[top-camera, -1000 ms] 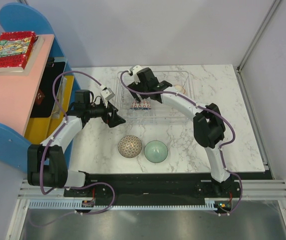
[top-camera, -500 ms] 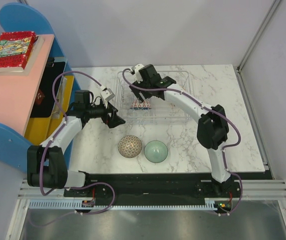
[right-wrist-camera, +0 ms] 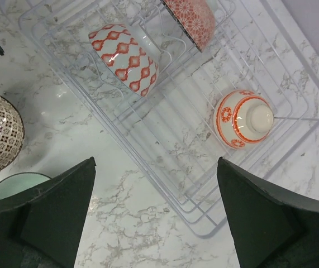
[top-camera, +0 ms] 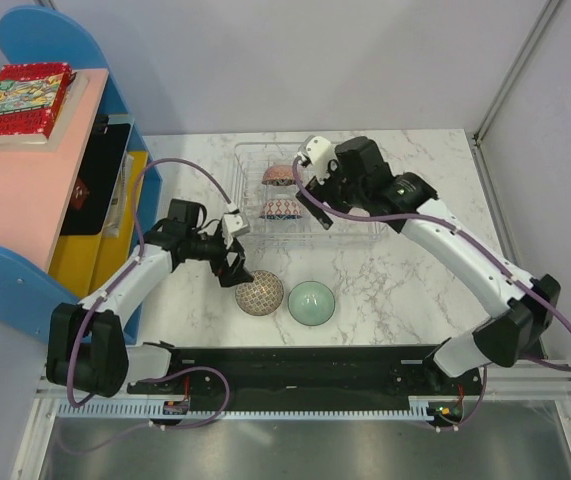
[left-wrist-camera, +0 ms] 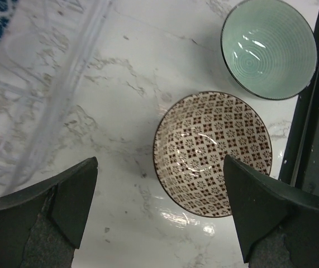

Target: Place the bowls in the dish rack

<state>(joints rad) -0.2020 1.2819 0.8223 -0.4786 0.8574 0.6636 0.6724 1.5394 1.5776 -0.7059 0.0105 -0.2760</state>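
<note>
Left wrist | left tool spread wide over lattice bowl

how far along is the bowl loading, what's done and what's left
Done: three bowls sit in the clear plastic dish rack: a red-and-white patterned bowl, an orange-red floral bowl and an upturned orange-and-white bowl. In hand: nothing gripped; the left gripper hangs open over the brown lattice-patterned bowl on the marble table, the right gripper open above the rack. Left: that bowl and the pale mint-green bowl beside it.
</note>
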